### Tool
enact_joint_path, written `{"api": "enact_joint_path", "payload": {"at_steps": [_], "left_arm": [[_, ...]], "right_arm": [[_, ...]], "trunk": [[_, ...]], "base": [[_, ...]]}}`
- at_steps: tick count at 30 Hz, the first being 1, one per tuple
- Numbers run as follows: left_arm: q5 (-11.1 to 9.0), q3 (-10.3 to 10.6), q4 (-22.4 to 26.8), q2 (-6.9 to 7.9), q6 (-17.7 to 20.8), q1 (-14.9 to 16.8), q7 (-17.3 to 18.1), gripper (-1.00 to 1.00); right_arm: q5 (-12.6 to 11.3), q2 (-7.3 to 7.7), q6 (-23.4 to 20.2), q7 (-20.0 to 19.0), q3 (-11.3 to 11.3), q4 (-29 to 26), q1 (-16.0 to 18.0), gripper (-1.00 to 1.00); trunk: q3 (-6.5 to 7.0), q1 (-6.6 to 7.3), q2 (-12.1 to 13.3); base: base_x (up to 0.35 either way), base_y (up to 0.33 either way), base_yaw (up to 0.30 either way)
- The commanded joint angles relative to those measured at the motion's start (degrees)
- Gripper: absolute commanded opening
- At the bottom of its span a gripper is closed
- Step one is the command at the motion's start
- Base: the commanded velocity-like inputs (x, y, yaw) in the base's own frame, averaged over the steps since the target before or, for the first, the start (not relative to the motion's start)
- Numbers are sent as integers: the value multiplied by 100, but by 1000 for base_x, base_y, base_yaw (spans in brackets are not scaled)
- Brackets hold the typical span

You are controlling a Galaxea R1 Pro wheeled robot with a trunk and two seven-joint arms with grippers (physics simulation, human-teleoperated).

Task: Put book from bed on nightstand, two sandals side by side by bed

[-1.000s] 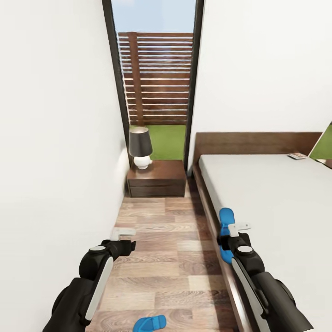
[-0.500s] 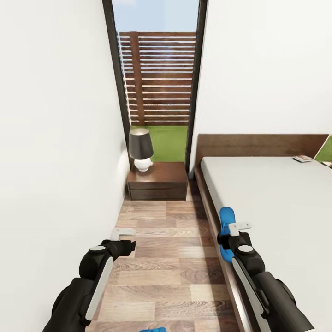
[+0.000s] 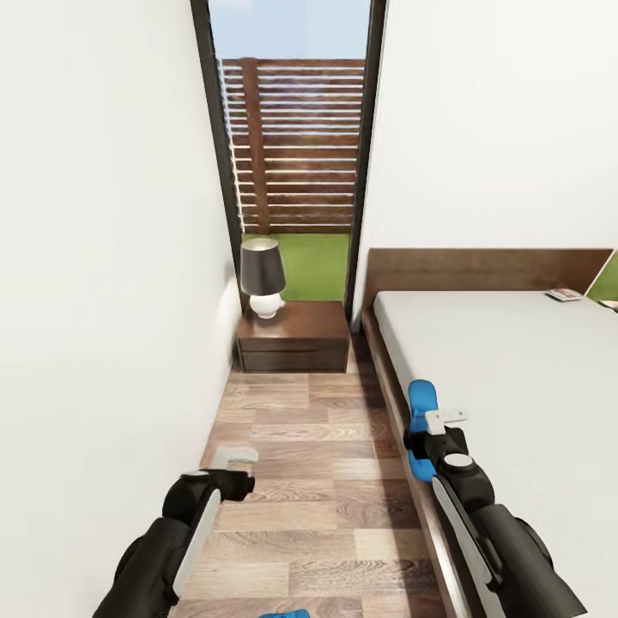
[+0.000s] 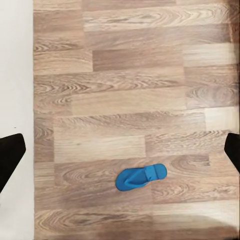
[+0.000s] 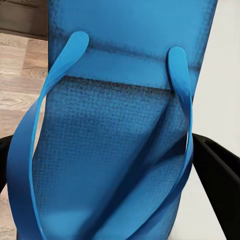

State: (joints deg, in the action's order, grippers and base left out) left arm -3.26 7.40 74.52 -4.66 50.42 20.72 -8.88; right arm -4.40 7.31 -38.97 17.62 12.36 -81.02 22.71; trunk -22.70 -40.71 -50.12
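Note:
One blue sandal [image 3: 420, 402] hangs upright over the bed's dark frame edge, with my right gripper [image 3: 429, 427] shut on it. In the right wrist view this sandal [image 5: 120, 150] and its straps sit between the black fingers [image 5: 220, 175]. The second blue sandal [image 4: 141, 177] lies flat on the plank floor under my open left gripper [image 4: 120, 152], and its tip [image 3: 285, 613] peeks in at the head view's bottom edge. My left gripper [image 3: 233, 458] hovers over the floor near the white wall. The small book [image 3: 564, 294] lies on the bed [image 3: 515, 386] near the headboard. The nightstand [image 3: 292, 336] stands ahead.
A black-shaded lamp [image 3: 262, 276] with a white base takes the nightstand's left part. A narrow strip of wood floor [image 3: 309, 446] runs between the white wall and the bed. A tall window [image 3: 292, 146] behind shows a slatted fence and grass.
The view shifted forward a little at first, sliding the floor sandal toward the bottom edge. My left arm has since dropped lower and slightly right. The right gripper still holds its sandal.

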Motion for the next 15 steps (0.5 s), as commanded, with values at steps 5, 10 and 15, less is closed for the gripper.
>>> {"api": "enact_joint_path", "payload": {"at_steps": [5,10,15], "left_arm": [[-31,-12,-1330,-4,22,533,-50,100],[-46,-165,-1642,-5,27,784,-48,100],[-58,-199,-1522,-16,23,815,-51,100]], "right_arm": [[-43,7,-23,62,24,-17,6,-100],[-43,5,-23,95,26,-11,6,-100],[-43,7,-23,115,27,-10,6,-100]], "trunk": [[-97,-111,-208],[-187,-221,-409],[-277,-331,-609]], "base": [[0,0,0],[0,0,0],[0,0,0]]}}
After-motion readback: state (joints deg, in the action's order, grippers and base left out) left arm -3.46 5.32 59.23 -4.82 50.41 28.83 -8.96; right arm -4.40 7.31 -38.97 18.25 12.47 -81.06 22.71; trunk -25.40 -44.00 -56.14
